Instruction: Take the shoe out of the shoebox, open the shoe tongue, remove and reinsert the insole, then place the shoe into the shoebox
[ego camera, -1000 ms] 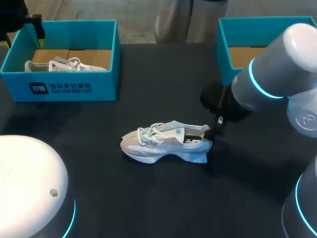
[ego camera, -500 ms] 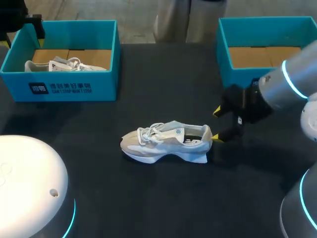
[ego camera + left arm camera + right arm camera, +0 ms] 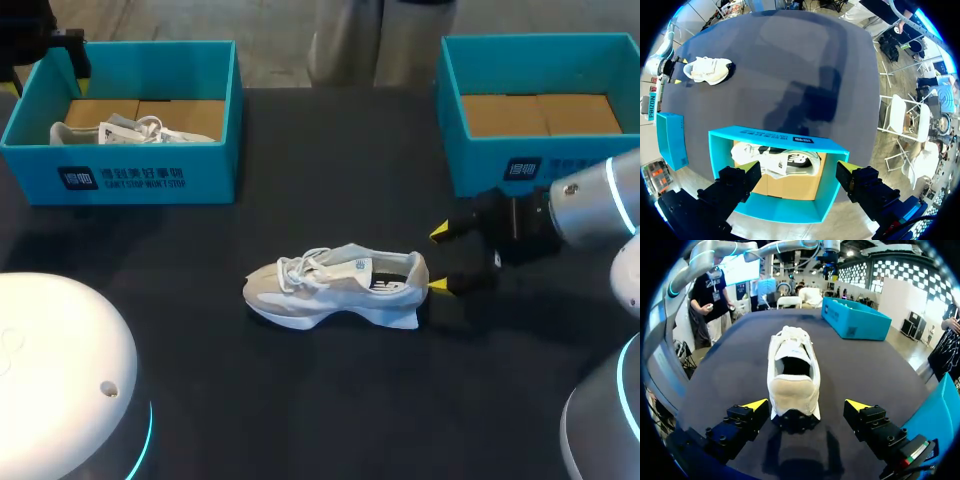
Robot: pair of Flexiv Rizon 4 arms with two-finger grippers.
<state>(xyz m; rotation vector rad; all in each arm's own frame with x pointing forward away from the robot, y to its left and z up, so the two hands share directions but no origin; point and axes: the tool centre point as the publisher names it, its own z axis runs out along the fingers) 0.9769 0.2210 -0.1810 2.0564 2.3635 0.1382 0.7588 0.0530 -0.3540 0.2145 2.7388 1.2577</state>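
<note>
Right pincer (image 3: 438, 259) has come down to the heel of the shoe (image 3: 335, 285), fingers apart, probably to line up a fresh grip. Shoe stands upright on the tabletop (image 3: 330, 400). Left pincer (image 3: 799, 167) hangs open above a shoebox (image 3: 775, 136).

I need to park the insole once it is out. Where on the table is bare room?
Bare black tabletop lies between the left teal cardboard shoebox and the right teal shoebox, behind the white sneaker. Another bare strip runs in front of the sneaker. It is crowded at the heel, where the right gripper stands open.
</note>
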